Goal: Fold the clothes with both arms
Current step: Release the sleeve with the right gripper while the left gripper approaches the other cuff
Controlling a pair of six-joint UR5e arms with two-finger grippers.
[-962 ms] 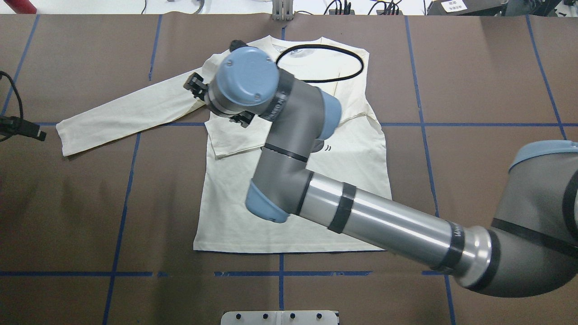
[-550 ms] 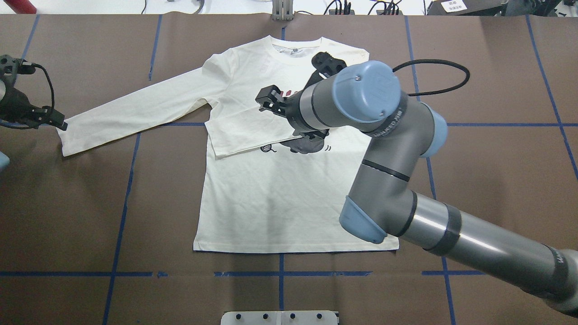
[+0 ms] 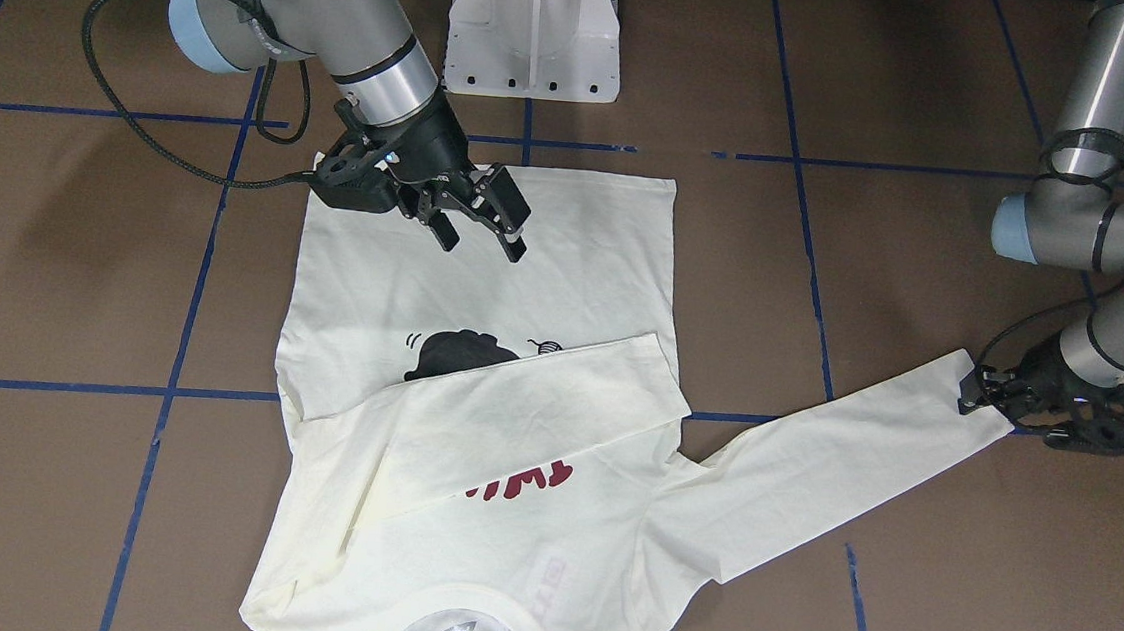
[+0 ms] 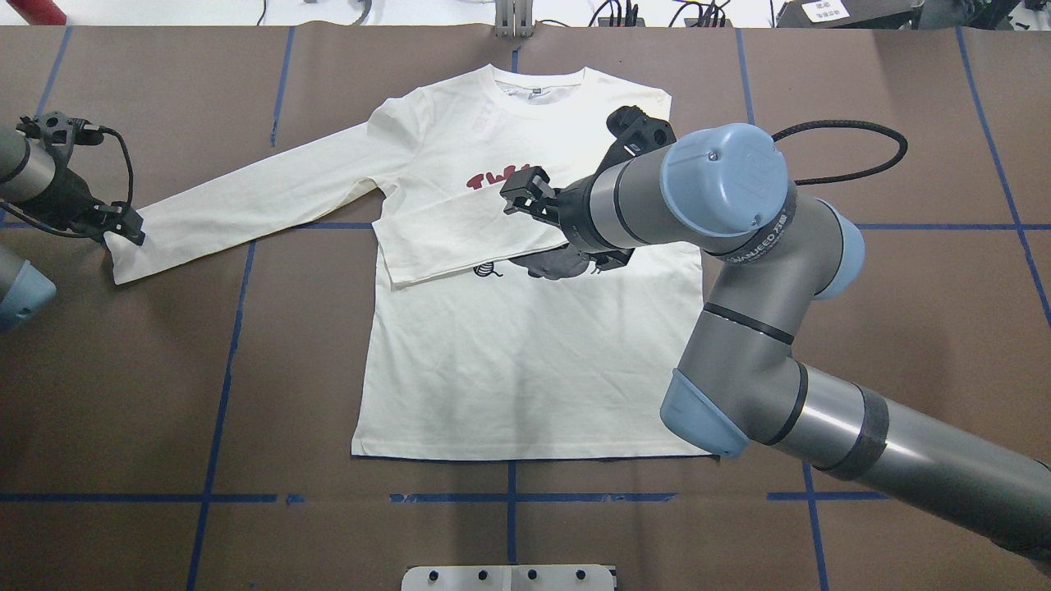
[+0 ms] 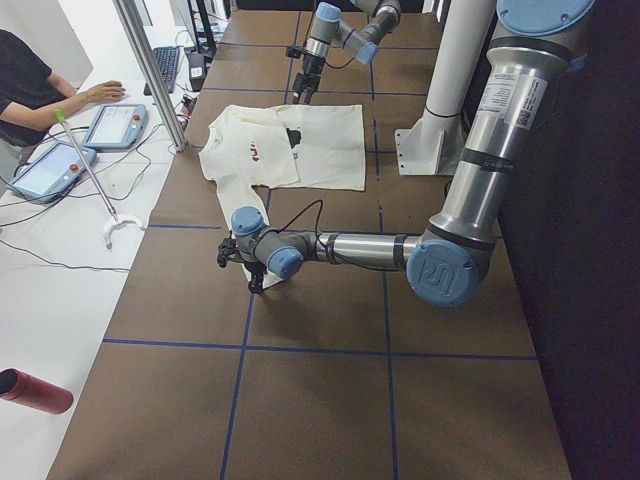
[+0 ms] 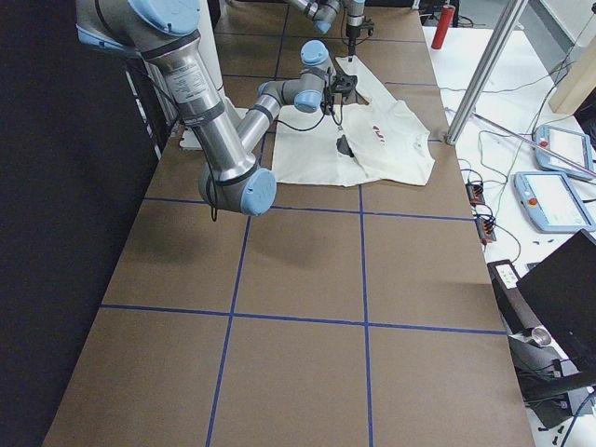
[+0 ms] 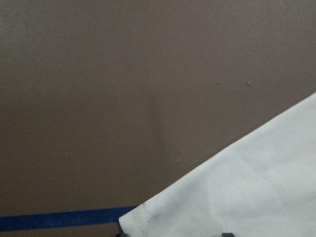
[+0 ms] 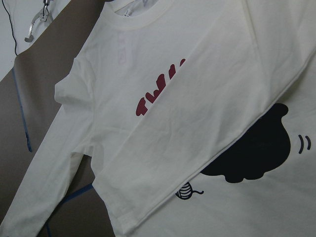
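"At the bench's (image 4: 123,394) left edge, what do you see?"

"The left gripper (image 4: 130,235), low, its tips at the cuff of the outstretched sleeve. Whether it pinches the cloth, I cannot tell."

"And the T-shirt (image 4: 509,361)?"

"Flat at mid-bench, print up, collar toward the far edge, hem toward the robot. Its other sleeve lies folded across the chest, covering part of the red lettering (image 4: 493,179) and the black cat (image 4: 546,267)."

"Right of that?"

"The right gripper (image 3: 482,242) hangs above the shirt's body, fingers spread wide, holding nothing."

"The surface?"

"Brown paper, squared off by blue tape lines (image 4: 222,369). A white pedestal (image 3: 532,27) stands at the robot's edge."

"The room?"

"Beyond the far edge, a white table (image 5: 60,260) with two tablets (image 5: 115,125); a person (image 5: 30,80) rests a hand by one. A red cylinder (image 5: 35,390) lies there too."
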